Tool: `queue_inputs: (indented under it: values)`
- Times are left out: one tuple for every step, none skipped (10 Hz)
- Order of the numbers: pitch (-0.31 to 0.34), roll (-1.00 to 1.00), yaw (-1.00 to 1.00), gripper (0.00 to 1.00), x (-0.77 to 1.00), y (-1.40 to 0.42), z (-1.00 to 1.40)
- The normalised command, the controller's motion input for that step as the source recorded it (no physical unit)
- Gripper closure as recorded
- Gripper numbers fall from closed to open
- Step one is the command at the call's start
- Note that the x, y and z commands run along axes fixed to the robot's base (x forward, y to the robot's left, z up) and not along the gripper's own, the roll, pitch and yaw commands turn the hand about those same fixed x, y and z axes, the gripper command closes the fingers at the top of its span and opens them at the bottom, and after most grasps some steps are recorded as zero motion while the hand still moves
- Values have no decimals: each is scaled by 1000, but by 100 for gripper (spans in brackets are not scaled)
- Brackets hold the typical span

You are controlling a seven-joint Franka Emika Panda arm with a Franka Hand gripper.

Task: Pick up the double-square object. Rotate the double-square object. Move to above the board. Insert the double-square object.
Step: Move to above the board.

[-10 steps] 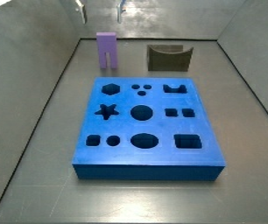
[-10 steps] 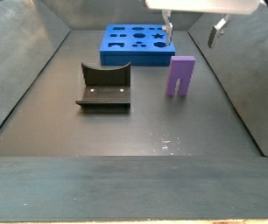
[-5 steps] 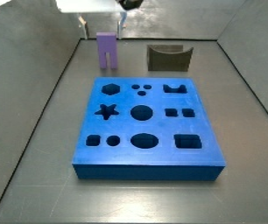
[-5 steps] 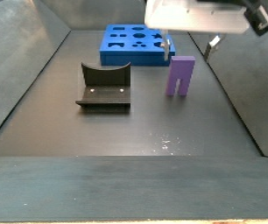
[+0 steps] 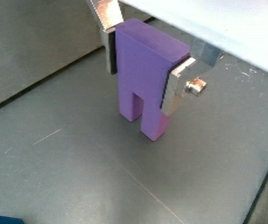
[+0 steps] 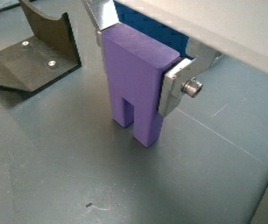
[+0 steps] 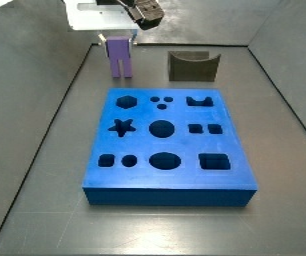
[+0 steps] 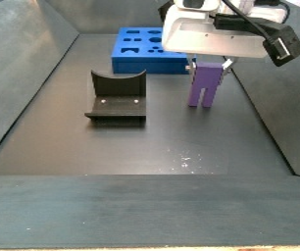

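Note:
The double-square object [image 5: 143, 79] is a tall lavender block with a slot in its lower end. It stands upright on the grey floor in both wrist views [image 6: 134, 87] and in both side views [image 7: 120, 60] [image 8: 204, 88]. My gripper [image 5: 140, 86] [image 6: 137, 72] has come down over it, with one silver finger [image 5: 181, 83] pressed against each narrow side of its upper half. In the side views the gripper's body is above the block's top. The blue board [image 7: 169, 140] [image 8: 146, 44] lies flat, apart from the block.
An olive-grey U-shaped holder [image 7: 192, 66] [image 8: 116, 98] [image 6: 31, 52] stands on the floor beside the block. Grey walls [image 7: 36, 60] enclose the floor on all sides. A slice of the board shows behind the block in a wrist view [image 6: 160, 31].
My gripper has come down from above into view and now straddles the lavender block. The block, board and holder have not moved.

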Motion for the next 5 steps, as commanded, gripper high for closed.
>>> queue_inputs:
  values:
    - [-631,-110,297,100,-195,360,1000]
    - [-614,-114,278,100,-199,358,1000]
    - [-508,-149,180,100,-202,334,1000]
    - [-376,-181,118,100,-195,326,1000]
    - [-252,-216,62,100,-188,321,1000]
